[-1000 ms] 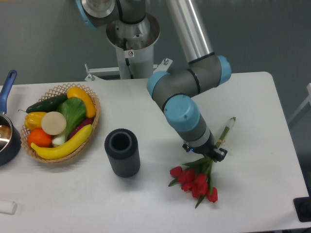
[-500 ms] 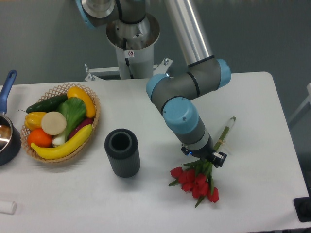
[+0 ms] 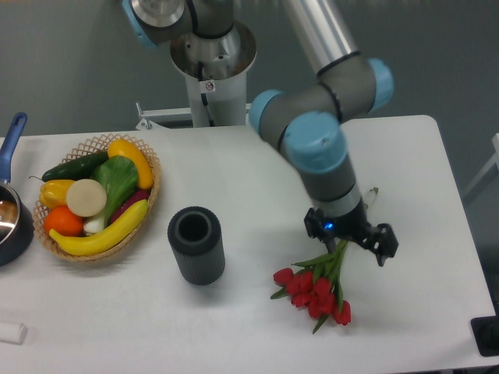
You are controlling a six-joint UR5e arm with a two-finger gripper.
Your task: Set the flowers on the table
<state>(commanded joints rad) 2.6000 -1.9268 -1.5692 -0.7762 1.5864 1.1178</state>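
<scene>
The flowers (image 3: 316, 290), a bunch of red tulips with green leaves and stems, lie flat on the white table (image 3: 437, 234) at the front right. Their buds point toward the front edge and their stem ends (image 3: 369, 196) point back right. My gripper (image 3: 348, 238) hangs over the middle of the stems, open, with one finger on each side of them. It holds nothing. The gripper body hides part of the stems.
A dark ribbed cylinder (image 3: 196, 244) stands upright to the left of the flowers. A wicker basket (image 3: 152, 195) of fruit and vegetables sits at the left, with a blue pan (image 3: 11, 226) at the left edge. The robot base (image 3: 210, 66) stands at the back.
The gripper has opened and let go of the stems, and the wrist has shifted right and risen a little. The flowers stay lying where they were.
</scene>
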